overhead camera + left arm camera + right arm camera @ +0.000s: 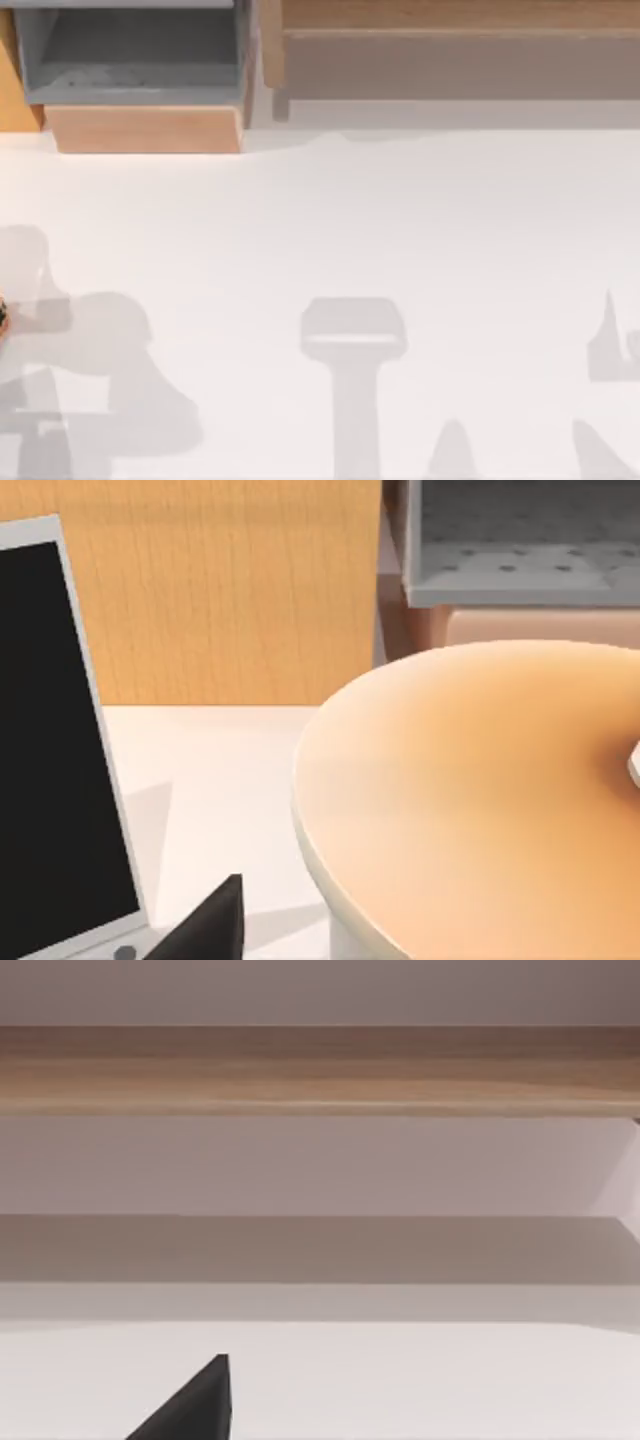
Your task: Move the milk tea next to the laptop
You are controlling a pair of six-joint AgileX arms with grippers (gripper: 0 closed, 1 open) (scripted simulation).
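Note:
In the left wrist view the milk tea's round orange lid point(470, 800) is very close, with a bit of white straw point(634, 765) at the frame's edge. The laptop point(50, 750) stands open just beside the cup, its dark screen framed in silver, with a strip of white table between them. One dark finger point(212, 928) of my open left gripper shows between laptop and cup, apart from the cup. At the top view's left edge a small orange and dark sliver point(2, 316) peeks in. My right gripper is parked and open, and its dark finger point(195, 1405) hangs over bare table.
A grey open cabinet point(130, 60) on a wooden base sits at the back left of the white table point(400, 220). A long wooden shelf point(450, 50) runs along the back right. An orange wooden panel point(220, 590) stands behind the laptop. Arm shadows fall on the table's front.

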